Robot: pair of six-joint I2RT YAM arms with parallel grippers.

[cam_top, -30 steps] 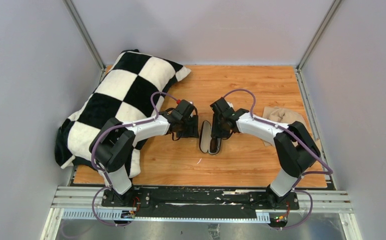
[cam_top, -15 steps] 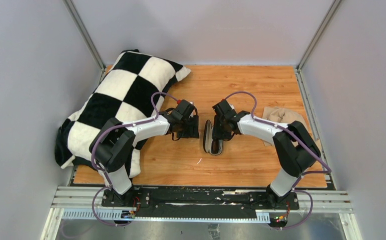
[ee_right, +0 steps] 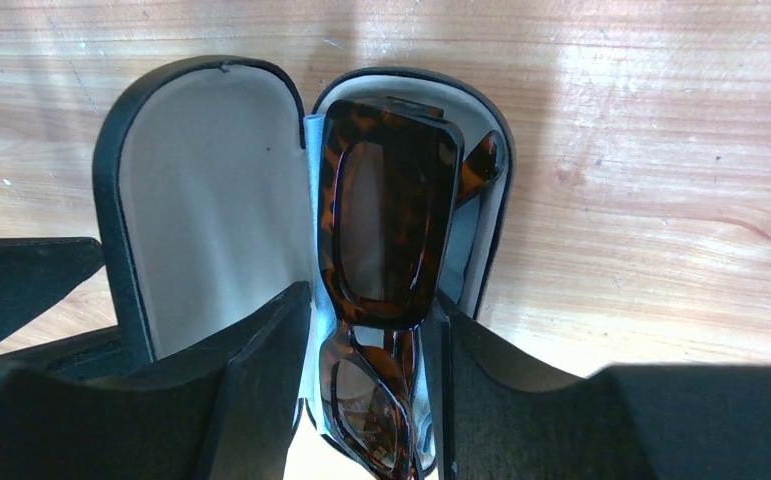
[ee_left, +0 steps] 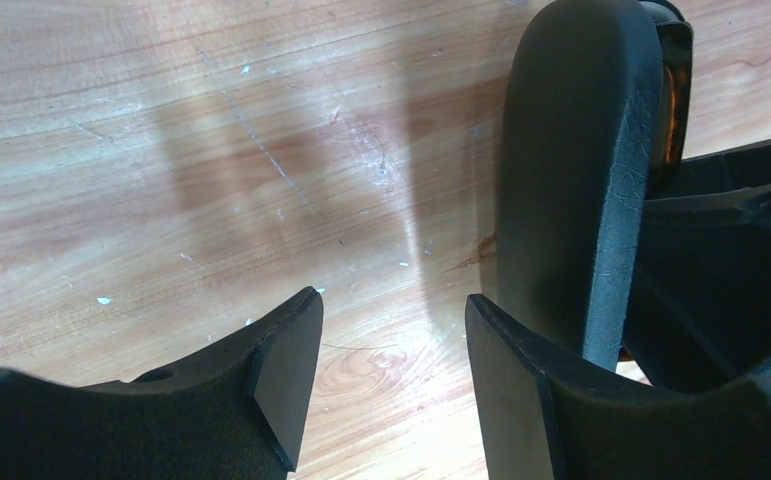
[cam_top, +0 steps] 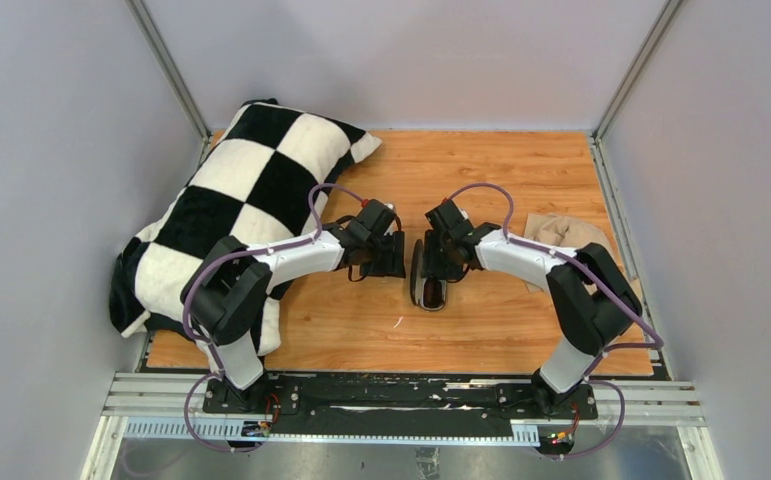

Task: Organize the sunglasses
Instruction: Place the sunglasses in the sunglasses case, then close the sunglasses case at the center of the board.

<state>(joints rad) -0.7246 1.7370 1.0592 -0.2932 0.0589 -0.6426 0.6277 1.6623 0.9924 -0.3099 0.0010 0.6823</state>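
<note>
The sunglasses [ee_right: 386,220], a folded tortoiseshell pair with dark lenses, lie lengthwise in the right half of the open black case [ee_right: 201,200]. The case's pale-lined lid stands up at the left. My right gripper [ee_right: 369,300] straddles the near end of the sunglasses, open, with a gap at its left finger. In the top view the case [cam_top: 428,278] sits at the table's middle between both grippers. My left gripper [ee_left: 391,310] is open over bare wood, its right finger beside the case's black outer shell [ee_left: 571,180]. In the top view, the left gripper [cam_top: 391,257] is just left of the case.
A black-and-white checked pillow [cam_top: 241,200] covers the table's back left and hangs over its left edge. A beige cloth [cam_top: 566,235] lies at the right edge. Grey walls close in the wooden table [cam_top: 481,330] on three sides.
My right gripper's jaws have widened around the sunglasses. The left gripper has edged right, up to the case, and the case has shifted slightly right.
</note>
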